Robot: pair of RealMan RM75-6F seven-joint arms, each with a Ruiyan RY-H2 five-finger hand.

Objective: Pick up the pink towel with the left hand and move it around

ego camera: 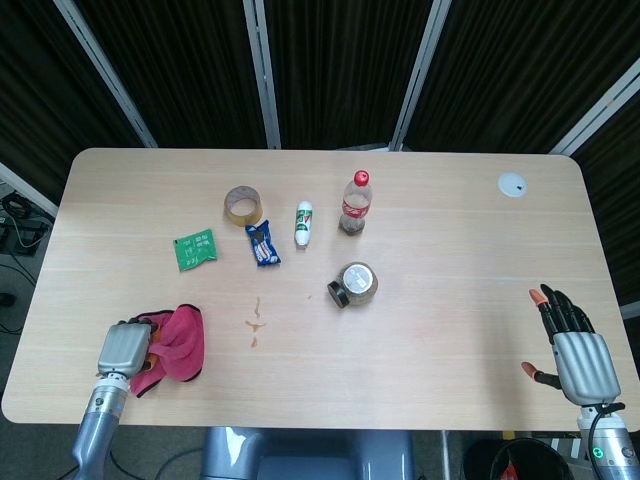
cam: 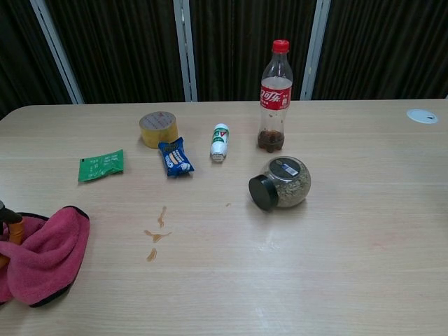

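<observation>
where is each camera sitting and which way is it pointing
Head view: high above the near table edge, looking steeply down on the whole table; shows the left hand gripping the pink towel and the right hand open.
Chest view: low at the near edge, looking forward across the tabletop to the dark curtain; only fingertips of the left hand show at the left border.
Shared: the towel, cola bottle, jar, tape roll.

On the wooden surface [ego camera: 450, 250], the left hand [ego camera: 124, 348] grips the bunched pink towel [ego camera: 177, 341] at the near-left edge, the right hand [ego camera: 574, 350] hovers spread and empty above the near-right edge, and a cola bottle [ego camera: 355, 201] stands beside a toppled jar [ego camera: 354, 284].
</observation>
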